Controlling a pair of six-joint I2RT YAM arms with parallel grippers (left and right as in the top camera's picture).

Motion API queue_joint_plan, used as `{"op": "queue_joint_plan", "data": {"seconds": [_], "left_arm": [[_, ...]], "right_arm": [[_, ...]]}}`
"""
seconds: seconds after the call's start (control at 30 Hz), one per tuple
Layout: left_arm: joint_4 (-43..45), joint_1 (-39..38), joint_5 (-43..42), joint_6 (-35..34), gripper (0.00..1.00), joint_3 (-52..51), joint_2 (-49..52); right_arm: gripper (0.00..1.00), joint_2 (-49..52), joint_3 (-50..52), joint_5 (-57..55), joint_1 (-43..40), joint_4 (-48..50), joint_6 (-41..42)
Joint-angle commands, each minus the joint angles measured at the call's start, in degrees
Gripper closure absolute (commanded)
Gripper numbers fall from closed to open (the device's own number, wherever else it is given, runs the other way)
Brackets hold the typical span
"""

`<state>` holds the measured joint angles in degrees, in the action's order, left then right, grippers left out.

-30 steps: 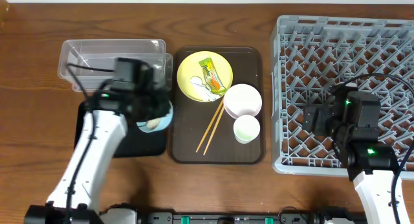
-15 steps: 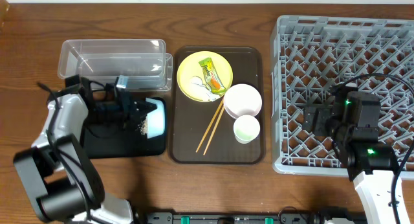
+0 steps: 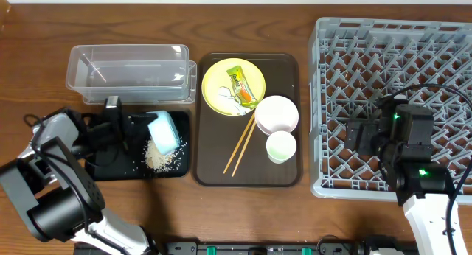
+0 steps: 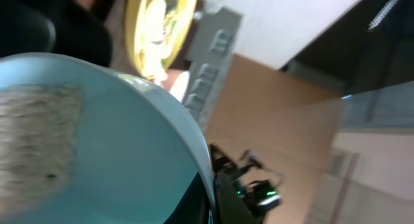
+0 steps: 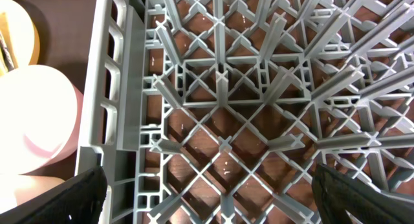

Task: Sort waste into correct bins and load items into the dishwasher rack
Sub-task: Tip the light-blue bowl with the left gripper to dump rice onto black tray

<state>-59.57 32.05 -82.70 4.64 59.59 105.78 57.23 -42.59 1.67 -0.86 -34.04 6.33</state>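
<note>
On the left of the tabletop [image 3: 37,56], the left tool [image 3: 141,127] is pressed tight, pinching the rim of the light blue bowl [image 3: 164,131], and the bowl is tipped right over on its side above the shallow black tray [image 3: 118,168]. White rice scraps [image 3: 157,156] lie scattered in a loose heap on that tray, just below the bowl. The lower left of the wrist camera's view is filled with the bowl's pale blue inside and a blurred smear of rice clinging there. Just behind the tray sits the clear plastic tub [image 3: 125,69]. In the middle, the brown serving tray [image 3: 214,170] carries the yellow plate [image 3: 217,89] with the green-and-orange snack wrapper [image 3: 240,84] lying on it; its print is too small to read. The white bowl [image 3: 276,113], the small white cup [image 3: 281,146] and the wooden chopsticks [image 3: 240,146] are there too. Over on the right, the right tool [image 3: 361,134] hangs spread wide above the grey dishwasher rack [image 3: 398,56], gripping nothing.
</note>
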Motion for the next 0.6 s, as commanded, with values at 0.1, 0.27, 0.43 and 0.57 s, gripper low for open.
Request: {"op": "queue_joint_plan", "data": {"seconds": [0.1, 0.27, 0.43, 0.57], "left_arm": [[-0.39, 2.73, -7.43, -7.26, 0.94, -0.28, 0.33], [-0.42, 3.41, -7.43, -9.84, 0.94, -0.28, 0.33], [-0.44, 3.41, -7.43, -16.87, 0.94, -0.28, 0.33], [-0.39, 3.41, -7.43, -22.51, 0.94, -0.28, 0.31]], "right_arm": [[0.01, -0.33, -1.27, -0.15, 0.42, -0.2, 0.26], [0.01, -0.33, -1.27, -0.15, 0.42, -0.24, 0.24], [0.01, -0.33, -1.27, -0.15, 0.42, -0.26, 0.26], [0.01, -0.33, -1.27, -0.15, 0.42, -0.28, 0.26]]}}
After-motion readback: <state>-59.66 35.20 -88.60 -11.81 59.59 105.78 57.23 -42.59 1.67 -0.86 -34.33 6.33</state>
